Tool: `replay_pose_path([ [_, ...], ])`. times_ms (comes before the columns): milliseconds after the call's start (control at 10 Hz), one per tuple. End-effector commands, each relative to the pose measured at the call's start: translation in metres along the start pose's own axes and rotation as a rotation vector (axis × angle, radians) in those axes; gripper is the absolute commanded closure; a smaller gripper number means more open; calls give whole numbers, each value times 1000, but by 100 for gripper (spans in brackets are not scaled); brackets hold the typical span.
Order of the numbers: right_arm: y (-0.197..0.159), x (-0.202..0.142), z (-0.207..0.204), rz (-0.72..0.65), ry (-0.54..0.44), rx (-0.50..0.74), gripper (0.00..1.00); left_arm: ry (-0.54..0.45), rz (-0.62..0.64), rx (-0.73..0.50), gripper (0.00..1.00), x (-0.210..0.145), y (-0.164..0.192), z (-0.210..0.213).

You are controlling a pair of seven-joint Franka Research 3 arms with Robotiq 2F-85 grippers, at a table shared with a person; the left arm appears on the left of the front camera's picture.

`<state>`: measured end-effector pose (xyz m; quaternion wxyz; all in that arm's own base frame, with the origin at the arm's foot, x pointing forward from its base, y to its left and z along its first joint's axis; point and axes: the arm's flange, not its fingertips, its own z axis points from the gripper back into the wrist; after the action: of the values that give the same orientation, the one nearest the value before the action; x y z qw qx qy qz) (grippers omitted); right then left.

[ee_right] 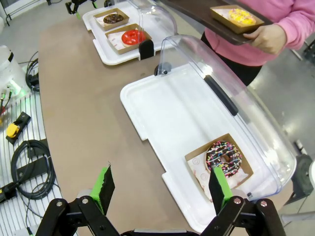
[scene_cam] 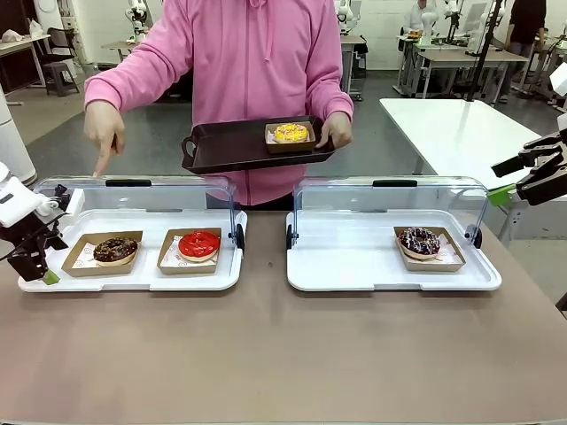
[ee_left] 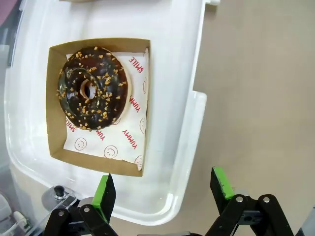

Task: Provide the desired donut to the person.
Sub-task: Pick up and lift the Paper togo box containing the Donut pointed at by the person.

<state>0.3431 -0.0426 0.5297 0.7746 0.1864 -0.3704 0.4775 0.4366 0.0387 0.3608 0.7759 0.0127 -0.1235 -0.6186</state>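
The person (scene_cam: 252,62) in a pink hoodie holds a dark tray (scene_cam: 230,146) carrying a yellow donut (scene_cam: 291,133) in a box. Their other hand (scene_cam: 104,133) points a finger down over the left end of the left white tray (scene_cam: 133,279). On that tray sit a chocolate donut with nuts (scene_cam: 115,251) (ee_left: 92,88) and a red donut (scene_cam: 198,245), each in a cardboard box. My left gripper (scene_cam: 40,258) (ee_left: 163,189) hangs open just off that tray's left edge, beside the chocolate donut. My right gripper (scene_cam: 532,173) (ee_right: 161,189) is open, raised to the right of the right tray.
The right white tray (scene_cam: 354,266) (ee_right: 162,103) holds a chocolate donut with coloured sprinkles (scene_cam: 419,241) (ee_right: 224,159) in a box. Both trays have clear lids (scene_cam: 168,195) (ee_right: 231,93) tipped open at the back. Cables (ee_right: 29,162) lie off the table's edge. The brown tabletop (scene_cam: 266,354) in front is bare.
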Motion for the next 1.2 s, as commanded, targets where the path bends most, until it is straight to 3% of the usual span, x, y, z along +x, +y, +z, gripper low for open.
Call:
replay_pose_path([
  [0,0,-1,-2,6,5,1,0,-2,-37,35,0,-7,18,-14],
  [700,0,-1,-2,6,5,1,0,-25,-90,12,0,-7,35,-35],
  [800,0,-1,-2,6,5,1,0,-11,-80,14,58,-7,34,-35],
  [900,0,-1,-2,6,5,1,0,-14,-81,15,59,-7,34,-36],
  [1000,0,-1,-2,6,5,1,0,-7,-80,13,100,-7,33,-37],
  [1100,0,-1,-2,6,5,1,0,-5,-85,2,100,-7,32,-40],
])
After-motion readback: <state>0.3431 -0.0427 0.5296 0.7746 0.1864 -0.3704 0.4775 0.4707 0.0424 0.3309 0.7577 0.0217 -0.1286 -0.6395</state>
